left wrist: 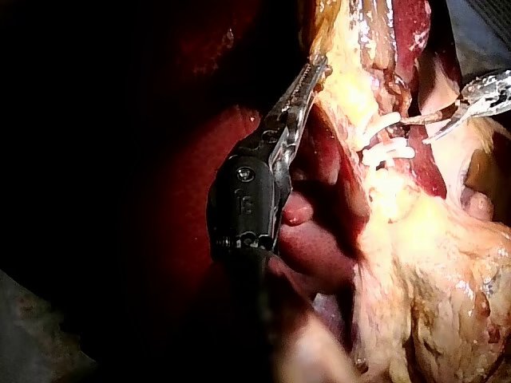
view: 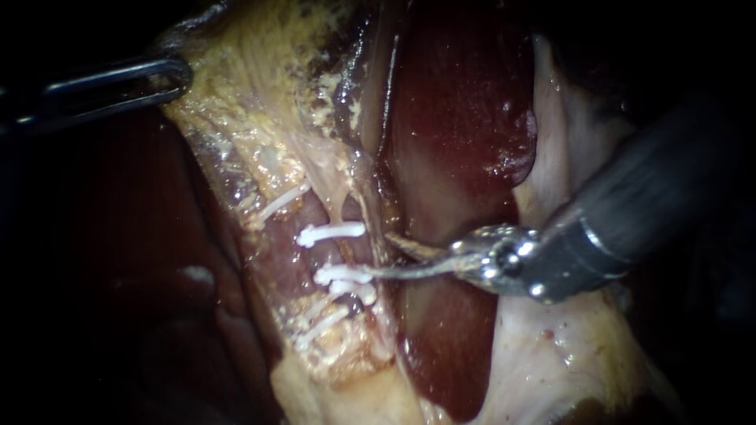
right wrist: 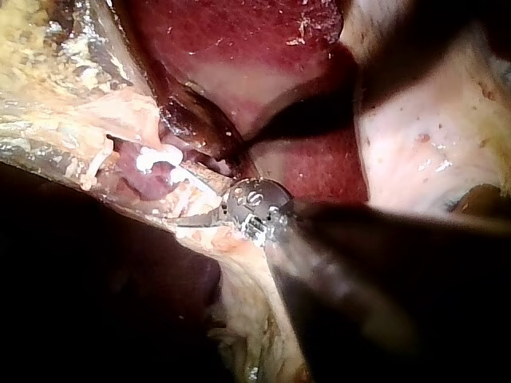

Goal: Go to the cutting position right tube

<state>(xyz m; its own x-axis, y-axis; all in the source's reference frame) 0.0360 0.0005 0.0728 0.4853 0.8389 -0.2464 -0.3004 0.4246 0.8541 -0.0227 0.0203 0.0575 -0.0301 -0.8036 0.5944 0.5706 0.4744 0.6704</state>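
Approach looks nearly done: the right instrument reaches in from the right with its pincer spread, tips at the right tube in the gap between two white clips, though seemingly not yet fully astride it for cutting.

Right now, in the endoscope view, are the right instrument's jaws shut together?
No: the right instrument shows a clear gap between its two thin jaws, whose tips spread apart toward the white clips.
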